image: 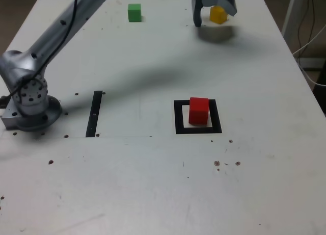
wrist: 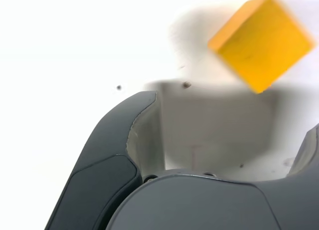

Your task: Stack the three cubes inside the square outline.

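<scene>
The gripper (image: 210, 13) hangs with jaws spread wide over the yellow cube (image: 218, 15), holding nothing. The red cube (image: 198, 111) sits inside the square outline (image: 178, 118); the green cube (image: 134, 12) lies well apart on the table (image: 153, 184).

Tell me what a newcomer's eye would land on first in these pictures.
First the red cube, sitting inside the square outline near the table's middle. Next the open gripper at the far edge, poised over the yellow cube, which sits in the wrist view's upper right, beyond the fingers. The green cube stands alone, further toward the exterior view's left.
</scene>
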You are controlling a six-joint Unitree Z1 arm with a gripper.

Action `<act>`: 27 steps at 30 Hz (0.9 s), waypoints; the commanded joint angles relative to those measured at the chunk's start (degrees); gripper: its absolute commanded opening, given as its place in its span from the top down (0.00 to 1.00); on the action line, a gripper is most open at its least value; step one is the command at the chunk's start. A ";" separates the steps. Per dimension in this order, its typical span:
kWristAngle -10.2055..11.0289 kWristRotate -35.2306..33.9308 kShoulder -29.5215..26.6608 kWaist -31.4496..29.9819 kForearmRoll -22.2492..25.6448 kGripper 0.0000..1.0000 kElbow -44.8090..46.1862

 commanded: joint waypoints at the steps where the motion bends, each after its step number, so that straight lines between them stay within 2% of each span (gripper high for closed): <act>1: 0.15 0.72 1.20 0.64 -0.35 0.01 -1.78; 12: -0.09 2.78 3.50 2.25 -3.43 0.01 -6.68; 19: -1.09 2.60 3.94 2.43 -4.40 0.01 -7.38; 23: -1.59 -0.11 4.07 2.60 -3.59 0.01 -7.01; 27: -1.70 -6.29 4.09 2.66 -2.04 0.01 -6.30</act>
